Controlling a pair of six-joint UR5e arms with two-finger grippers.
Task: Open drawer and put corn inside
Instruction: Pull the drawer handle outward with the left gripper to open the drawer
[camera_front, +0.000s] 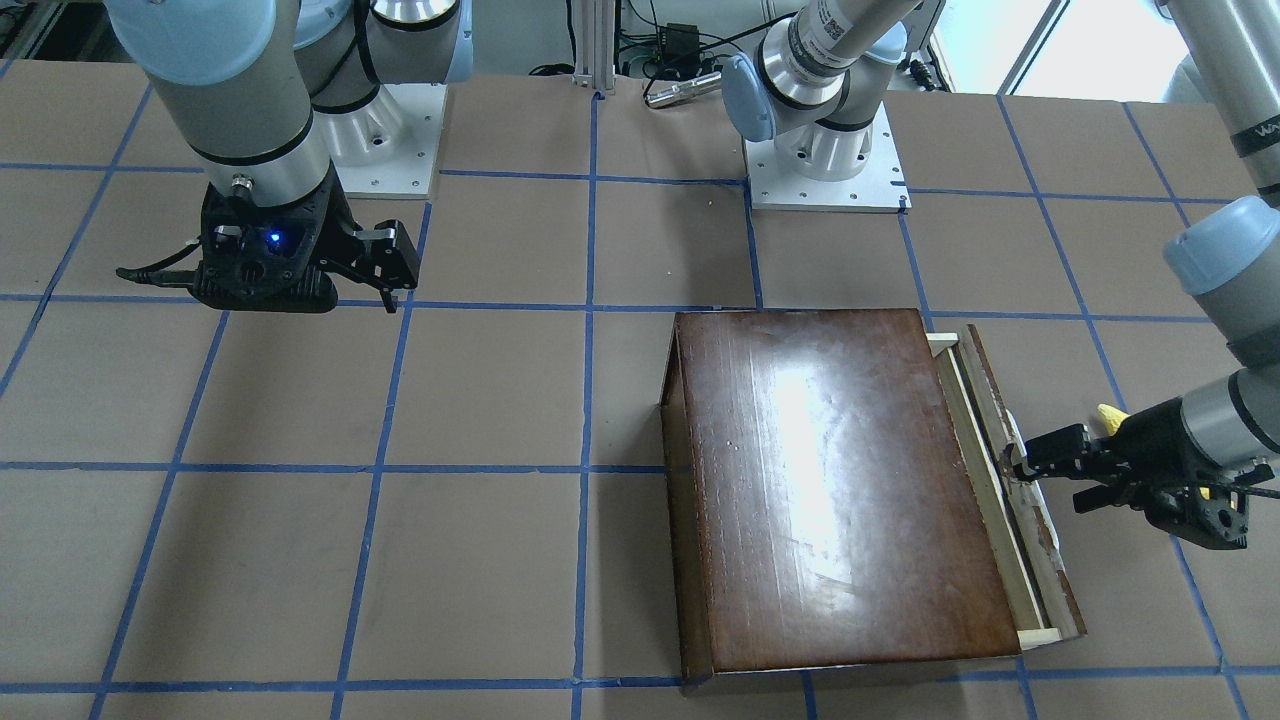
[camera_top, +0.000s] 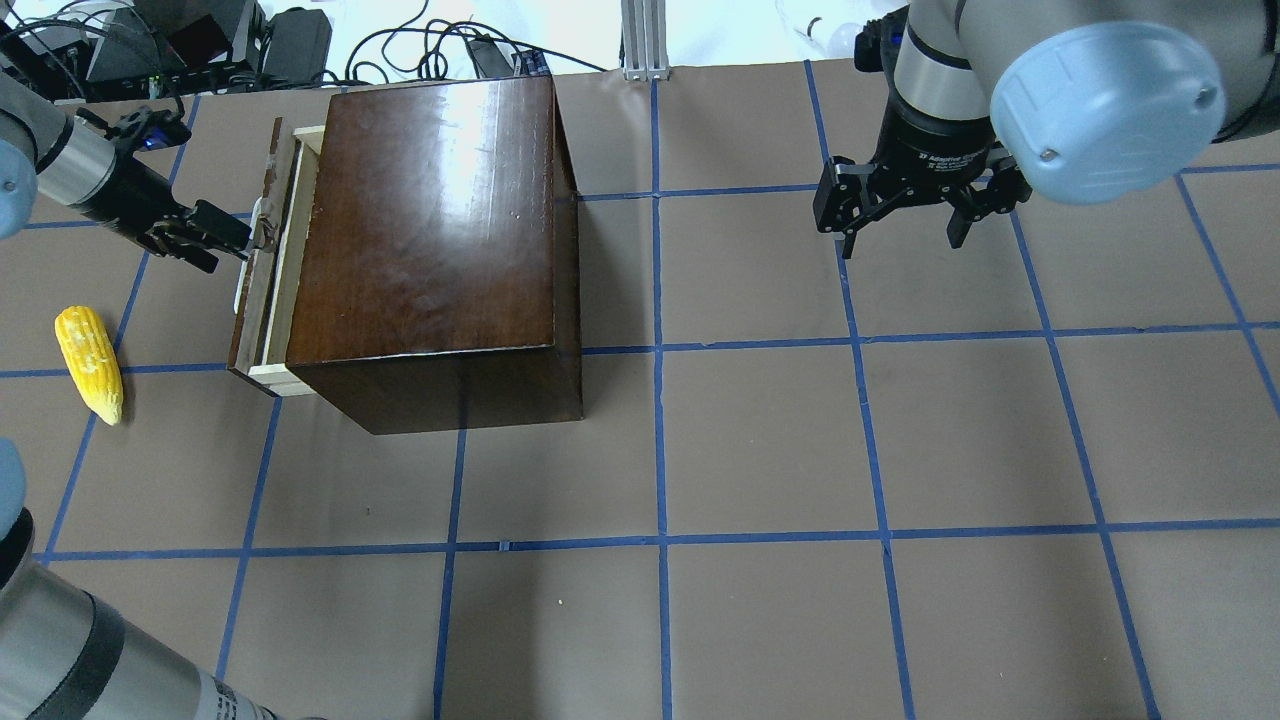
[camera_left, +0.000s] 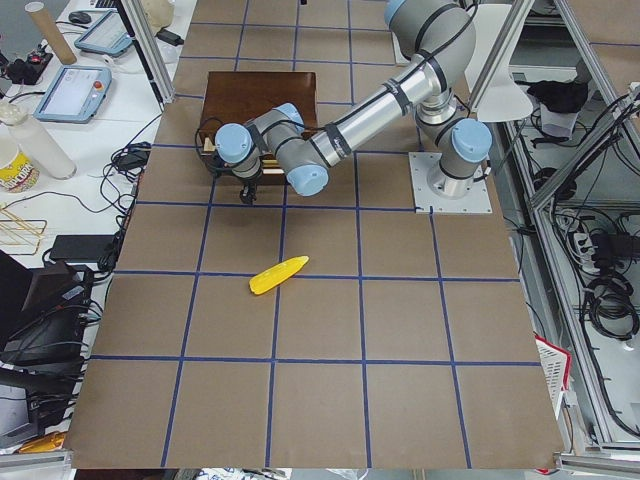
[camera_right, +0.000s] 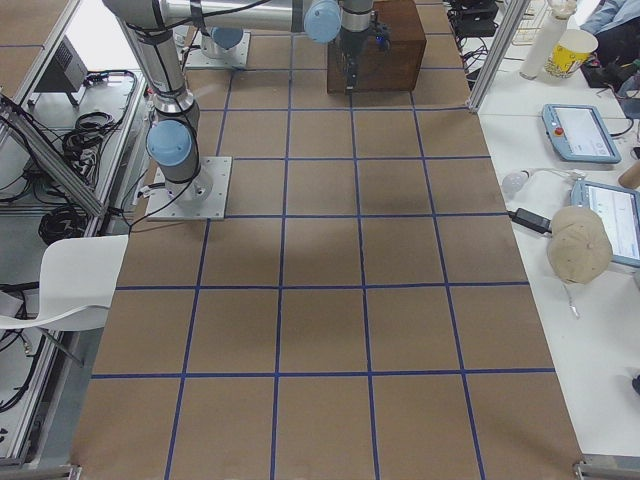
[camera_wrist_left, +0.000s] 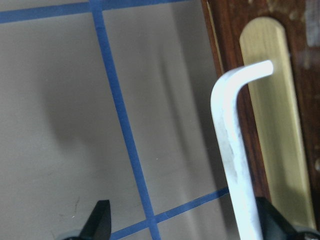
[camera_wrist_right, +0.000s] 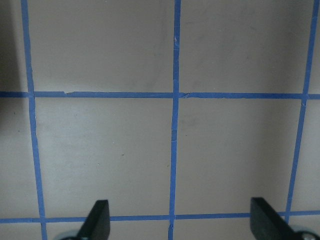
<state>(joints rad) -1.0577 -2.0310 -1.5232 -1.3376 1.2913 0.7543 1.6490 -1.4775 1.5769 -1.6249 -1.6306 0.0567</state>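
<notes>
At 9 o'clock of the drawer (camera_top: 272, 320), left tool (camera_wrist_left: 186, 220) straddles its handle (camera_wrist_left: 232, 150), spread wide; right tool (camera_top: 902, 240) spread, empty.

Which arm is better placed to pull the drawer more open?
Left, probably: the left gripper is at the handle of the drawer; the right gripper hangs open, far from the box.

Left arm (camera_front: 1225, 255), right arm (camera_front: 230, 90): silver-grey tubes, pale-blue rounded joint caps; black bands with white lettering; white square base plates (camera_front: 870, 192), screwed down; left pincer (camera_front: 1020, 465), right pincer (camera_top: 900, 232): black, two-fingered; blue wrist light (camera_front: 272, 238) on the right arm.
</notes>
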